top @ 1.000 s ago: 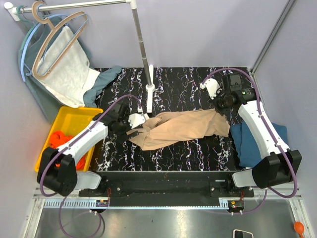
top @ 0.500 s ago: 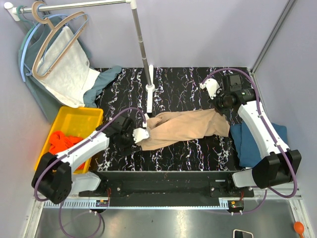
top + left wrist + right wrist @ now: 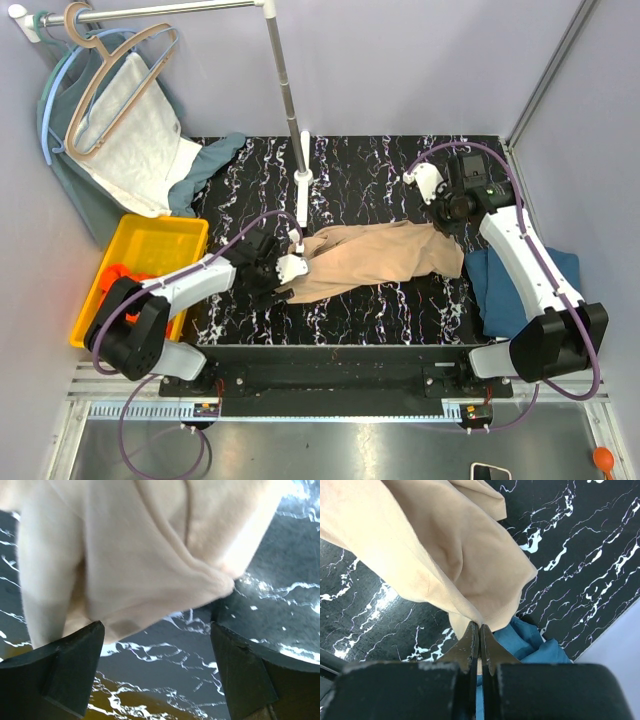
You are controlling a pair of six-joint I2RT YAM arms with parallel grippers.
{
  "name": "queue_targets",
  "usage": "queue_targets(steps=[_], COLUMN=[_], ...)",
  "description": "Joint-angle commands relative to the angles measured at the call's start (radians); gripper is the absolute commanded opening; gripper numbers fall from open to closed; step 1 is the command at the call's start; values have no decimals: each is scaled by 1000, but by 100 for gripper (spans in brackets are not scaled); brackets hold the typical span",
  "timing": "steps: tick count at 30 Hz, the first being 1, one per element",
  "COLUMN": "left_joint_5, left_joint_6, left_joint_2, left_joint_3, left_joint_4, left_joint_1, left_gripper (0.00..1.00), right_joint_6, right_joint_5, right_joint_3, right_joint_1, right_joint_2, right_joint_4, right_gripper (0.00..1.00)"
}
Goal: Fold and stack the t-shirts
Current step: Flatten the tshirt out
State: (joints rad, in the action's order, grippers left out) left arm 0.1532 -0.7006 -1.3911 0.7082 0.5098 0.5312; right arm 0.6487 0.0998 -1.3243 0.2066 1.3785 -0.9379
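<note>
The beige-tan t-shirt (image 3: 375, 255) lies bunched lengthwise across the middle of the black marbled table (image 3: 350, 190). My left gripper (image 3: 286, 278) is open at the shirt's left end. In the left wrist view (image 3: 157, 650) its jaws stand wide apart, with only table between them and the shirt (image 3: 140, 555) just ahead. My right gripper (image 3: 444, 222) is shut on the shirt's right end. The right wrist view (image 3: 480, 629) shows the beige cloth (image 3: 445, 555) pinched at its tips. The dark teal-blue shirt (image 3: 525, 280) lies at the right edge and also shows in the right wrist view (image 3: 535, 645). The orange-red shirt (image 3: 118, 278) is in the yellow bin (image 3: 160, 235).
A white stand pole (image 3: 300, 170) rises from the table just behind the shirt's left end. A hanger rail at the back left carries a white towel-like cloth (image 3: 135, 135) and a grey-green garment (image 3: 75, 190). The right wall is close to the right arm.
My left gripper has moved toward the near edge and to the right, along the shirt's left end. That end now lies further right. The right gripper has stayed put, still shut.
</note>
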Motion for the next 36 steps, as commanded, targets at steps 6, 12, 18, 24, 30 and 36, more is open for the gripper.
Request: queue_targets(steps=[6, 12, 18, 24, 30, 36], left_joint_5=[11, -3, -6, -4, -32, -69], left_joint_6=[30, 44, 52, 58, 50, 71], left_joint_2=[-20, -36, -89, -131, -102, 4], left_joint_3=[60, 65, 54, 43, 33, 56], left_joint_4=[-86, -126, -169, -195, -171, -91], left_joint_1=[4, 4, 4, 4, 4, 4], left_gripper=[88, 83, 63, 35, 6, 0], right_joint_6=[-4, -6, -9, -7, -7, -18], right_joint_5=[26, 31, 34, 29, 28, 37], right_joint_3=[37, 56, 66, 74, 79, 83], right_joint_1=[-4, -3, -4, -4, -3, -4], right_joint_2=[-39, -38, -41, -45, -45, -48], right_joint_4=[36, 39, 42, 42, 40, 45], right_gripper=[0, 0, 0, 0, 0, 0])
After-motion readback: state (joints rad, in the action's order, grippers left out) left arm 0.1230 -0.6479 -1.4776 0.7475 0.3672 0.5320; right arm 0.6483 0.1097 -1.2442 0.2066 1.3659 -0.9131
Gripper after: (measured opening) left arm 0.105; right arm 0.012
